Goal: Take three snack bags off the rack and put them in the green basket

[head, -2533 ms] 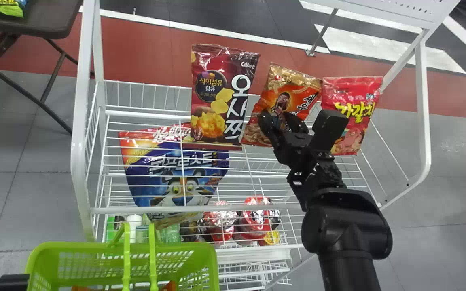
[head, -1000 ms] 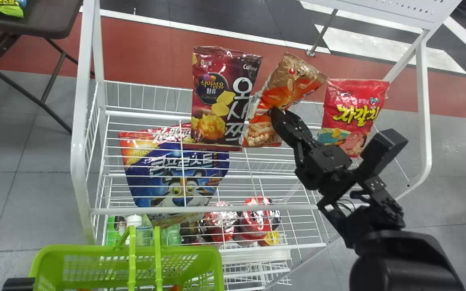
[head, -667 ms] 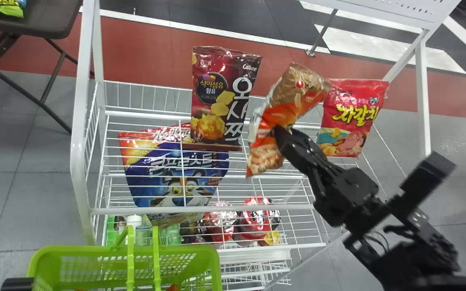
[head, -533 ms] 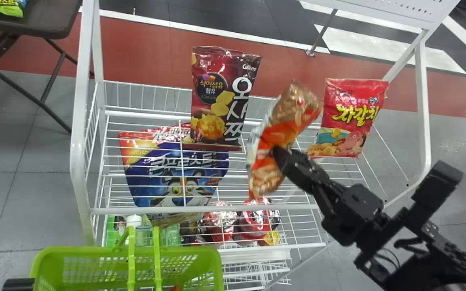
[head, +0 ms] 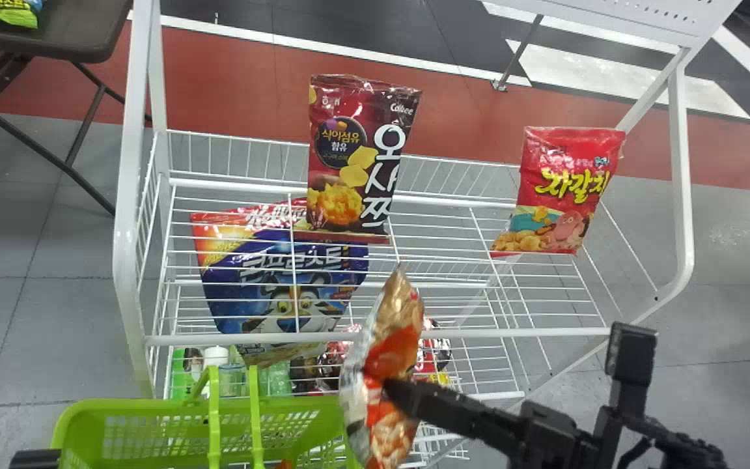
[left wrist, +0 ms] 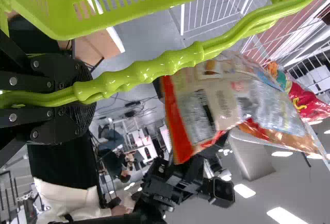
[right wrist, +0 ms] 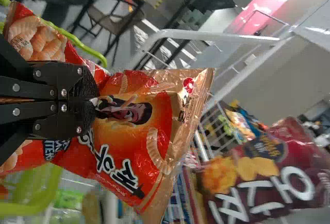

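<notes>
White wire rack [head: 512, 333] 1st: approx. 2 snack bags still to pick from up top, i.e. job part done, no final count poss. Green basket [head: 140, 407] next, in front of rack on robot's L side; L gripper [left wrist: 85, 96] has its fingers closed round the handle [left wrist: 170, 62]. Blue pouch [head: 251, 306] seen thru rack wires, prob. not reqd. Maroon bag [head: 349, 156] & red bag [head: 560, 189] both on rack, upright, well apart. Orange bag [head: 394, 345] is off the rack, pinched betw. fingers of R gripper [right wrist: 93, 100], hanging by basket's R side; can't tell if it's over the opening. Small orange patch [head: 284, 464] inside basket, prob. a bag already in; no. of bags in there unclear. Left to do: get this one in & release; if patch = 1 bag, then 1 more off rack, maroon or red.
</notes>
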Controlling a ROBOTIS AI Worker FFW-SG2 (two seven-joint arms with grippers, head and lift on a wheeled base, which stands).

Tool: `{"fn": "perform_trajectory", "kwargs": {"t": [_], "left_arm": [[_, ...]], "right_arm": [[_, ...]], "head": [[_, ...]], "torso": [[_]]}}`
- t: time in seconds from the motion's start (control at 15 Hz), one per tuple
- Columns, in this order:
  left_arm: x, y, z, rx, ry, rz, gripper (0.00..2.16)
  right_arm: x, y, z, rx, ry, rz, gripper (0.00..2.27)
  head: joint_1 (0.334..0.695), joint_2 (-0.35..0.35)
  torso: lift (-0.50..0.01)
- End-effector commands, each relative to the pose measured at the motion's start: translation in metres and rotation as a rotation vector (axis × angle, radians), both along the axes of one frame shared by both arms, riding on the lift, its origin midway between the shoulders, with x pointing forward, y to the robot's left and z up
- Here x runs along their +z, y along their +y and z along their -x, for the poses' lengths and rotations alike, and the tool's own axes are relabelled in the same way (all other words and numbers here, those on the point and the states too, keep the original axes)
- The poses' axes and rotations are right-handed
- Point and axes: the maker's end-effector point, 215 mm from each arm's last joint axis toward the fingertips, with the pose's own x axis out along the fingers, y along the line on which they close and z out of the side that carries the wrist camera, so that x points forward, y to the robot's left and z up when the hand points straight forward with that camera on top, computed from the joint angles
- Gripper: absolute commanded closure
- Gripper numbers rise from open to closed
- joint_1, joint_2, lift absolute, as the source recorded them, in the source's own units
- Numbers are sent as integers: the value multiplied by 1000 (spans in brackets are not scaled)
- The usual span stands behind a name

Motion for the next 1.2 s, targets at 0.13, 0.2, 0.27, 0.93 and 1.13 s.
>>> {"fn": "perform_trajectory", "kwargs": {"t": [0.13, 0.2, 0.27, 0.93, 1.13], "left_arm": [[3, -1, 1, -2, -5, 5, 1706], [3, 0, 1, -3, -5, 5, 1706], [3, 1, 1, -2, -4, 5, 1706], [5, -2, 3, -3, -8, 18, 1706], [7, -2, 4, -6, -8, 24, 1706]], "right_arm": [[-58, 17, 27, 61, 176, -43, 2115], [-69, 21, 32, 69, 198, -61, 2115], [-80, 23, 36, 75, 212, -67, 2115], [-125, 108, 64, 264, 258, -31, 2000], [-151, 112, 56, 262, 220, 50, 819]], "head": [[695, -350], [695, -350], [695, -350], [695, -350], [695, -350]], "torso": [[-24], [-24], [-24], [-24], [-24]]}}
